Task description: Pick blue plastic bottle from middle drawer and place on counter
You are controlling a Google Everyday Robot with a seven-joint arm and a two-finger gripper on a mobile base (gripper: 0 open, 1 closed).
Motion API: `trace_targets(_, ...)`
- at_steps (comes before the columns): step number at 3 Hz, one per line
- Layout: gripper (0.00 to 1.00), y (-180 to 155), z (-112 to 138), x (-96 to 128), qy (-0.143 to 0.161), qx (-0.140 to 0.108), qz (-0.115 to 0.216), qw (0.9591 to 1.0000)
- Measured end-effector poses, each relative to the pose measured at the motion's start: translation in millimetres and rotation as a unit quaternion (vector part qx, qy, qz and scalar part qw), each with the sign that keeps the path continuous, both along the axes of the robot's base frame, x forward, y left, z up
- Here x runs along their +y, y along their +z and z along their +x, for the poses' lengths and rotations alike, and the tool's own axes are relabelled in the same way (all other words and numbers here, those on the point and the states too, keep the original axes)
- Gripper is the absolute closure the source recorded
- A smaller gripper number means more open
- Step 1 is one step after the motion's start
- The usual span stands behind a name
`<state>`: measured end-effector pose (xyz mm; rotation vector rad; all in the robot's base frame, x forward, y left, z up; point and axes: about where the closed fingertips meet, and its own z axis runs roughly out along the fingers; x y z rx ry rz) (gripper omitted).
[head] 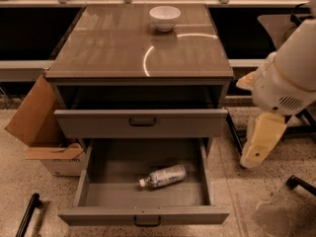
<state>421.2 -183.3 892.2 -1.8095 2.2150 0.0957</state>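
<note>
The blue plastic bottle (163, 176) lies on its side in the pulled-out middle drawer (143, 215), white cap pointing left, near the drawer's middle. The counter (113, 48) is the glossy grey-brown top above it. My arm comes in from the right as a white rounded link with a pale yellowish end piece. My gripper (260, 141) hangs at that end, to the right of the cabinet, outside the drawer and well apart from the bottle.
A white bowl (165, 18) stands at the counter's back. A shallower drawer (140, 123) above is slightly pulled out. An open cardboard box (37, 127) sits left of the cabinet. A black bar (27, 216) lies at lower left, and a dark chair leg (301, 184) at right.
</note>
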Motion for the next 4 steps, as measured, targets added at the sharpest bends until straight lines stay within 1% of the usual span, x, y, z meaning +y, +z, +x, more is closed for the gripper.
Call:
trace_targets(1, 0.0, -53, -13, 23, 0.018, 0.043, 0.012, 0.9988)
trace_targets(2, 0.0, -107, -28, 46, 0.025, 0.085, 0.02, 0.9959)
trace_targets(3, 0.0, -107, -28, 46, 0.025, 0.085, 0.02, 0.9959)
trace_targets(4, 0.0, -146, -16, 56, 0.03, 0.096, 0.021, 0.9947)
